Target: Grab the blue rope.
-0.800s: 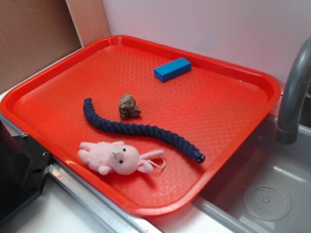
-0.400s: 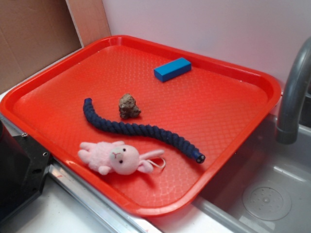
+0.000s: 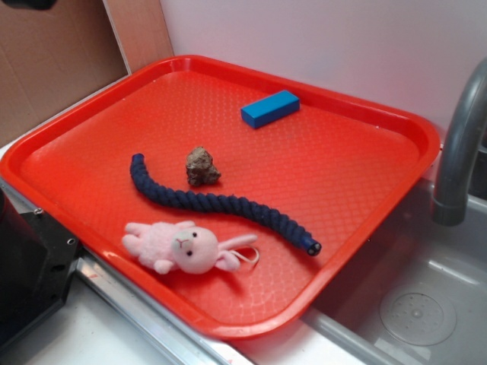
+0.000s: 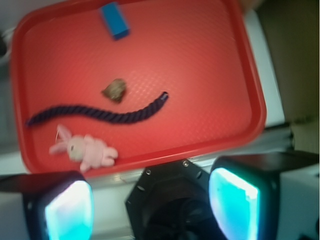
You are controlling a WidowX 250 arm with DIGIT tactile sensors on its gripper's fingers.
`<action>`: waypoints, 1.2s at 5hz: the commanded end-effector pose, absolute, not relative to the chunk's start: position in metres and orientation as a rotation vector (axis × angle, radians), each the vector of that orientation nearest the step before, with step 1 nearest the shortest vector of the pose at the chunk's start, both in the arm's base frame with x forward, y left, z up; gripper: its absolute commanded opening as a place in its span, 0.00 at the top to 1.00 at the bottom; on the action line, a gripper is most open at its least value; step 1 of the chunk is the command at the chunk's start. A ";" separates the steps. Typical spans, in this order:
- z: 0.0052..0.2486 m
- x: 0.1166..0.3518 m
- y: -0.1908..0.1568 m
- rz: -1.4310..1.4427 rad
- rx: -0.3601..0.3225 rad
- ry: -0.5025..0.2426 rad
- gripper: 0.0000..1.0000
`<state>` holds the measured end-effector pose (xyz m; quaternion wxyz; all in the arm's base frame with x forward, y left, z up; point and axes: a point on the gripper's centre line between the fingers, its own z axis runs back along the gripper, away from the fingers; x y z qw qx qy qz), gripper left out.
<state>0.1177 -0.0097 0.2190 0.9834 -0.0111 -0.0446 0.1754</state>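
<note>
Blue rope lies flat on the red tray, untouched. Thick, dark navy twisted cord, long and gently wavy, w/ cut ends. It runs diagonally, approx. across the tray's middle; one end curls up beside the brown lumpy object, the other reaches toward the tray's sink-side edge, showing a lighter core, prob. frayed. Pink plush bunny sits just beside its middle stretch.

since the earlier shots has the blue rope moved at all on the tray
No. The blue rope lies in the same wavy line, its bend beside the brown rock and above the pink plush bunny, as before.
</note>
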 end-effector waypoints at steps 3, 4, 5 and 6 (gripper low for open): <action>0.116 0.160 0.016 1.193 -0.024 -0.117 0.00; 0.083 0.169 0.008 1.208 0.011 -0.110 0.00; 0.064 0.167 0.007 1.216 0.044 -0.119 0.00; 0.040 0.163 0.006 1.219 0.059 -0.123 0.00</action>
